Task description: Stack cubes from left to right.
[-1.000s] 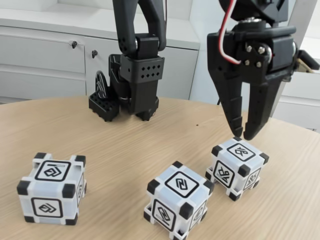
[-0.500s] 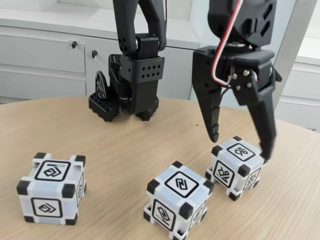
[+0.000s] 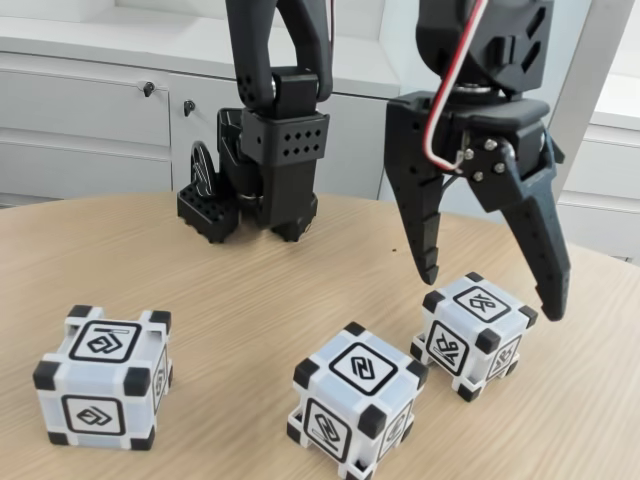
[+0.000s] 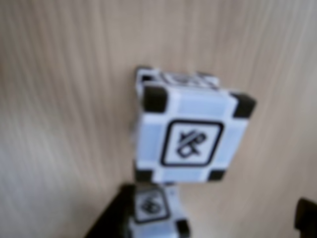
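Black end effector [image 3: 492, 288], jaws now spread wider than before, straddles the right white black-cornered plastic cube [image 3: 472, 335]; two matching cubes [image 3: 355, 410] [image 3: 103, 376] sit left on the wooden worktop [image 3: 250, 310].

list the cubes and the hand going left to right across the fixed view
left cube → middle cube → right cube, with the open hand straddling it from above
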